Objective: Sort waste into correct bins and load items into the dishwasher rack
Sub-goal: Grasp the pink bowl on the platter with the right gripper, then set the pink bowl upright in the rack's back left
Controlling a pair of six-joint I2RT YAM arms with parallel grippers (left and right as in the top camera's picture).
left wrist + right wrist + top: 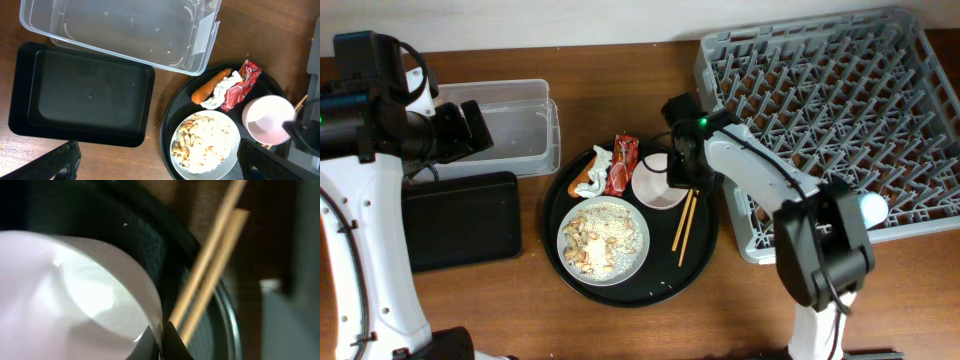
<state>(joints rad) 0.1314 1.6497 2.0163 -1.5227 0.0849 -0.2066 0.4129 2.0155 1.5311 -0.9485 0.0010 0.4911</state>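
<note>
the right fingers (680, 168) seem to pinch the rim of the white bowl (653, 184) at frame centre, though the wrist view is too close to be sure. a rim hold suits carrying it to the dishwasher rack (840, 100) at upper right, whose raised wall must be cleared. the chopsticks (685, 222) lie just beside the bowl, so a straight lift looks safest. the left fingers (60, 161) are spread wide and hold nothing, above the clear tub (515, 130) and black tray (460, 225) at left, which keeps them away from the red wrapper (623, 165) and tissue (601, 163).
</note>
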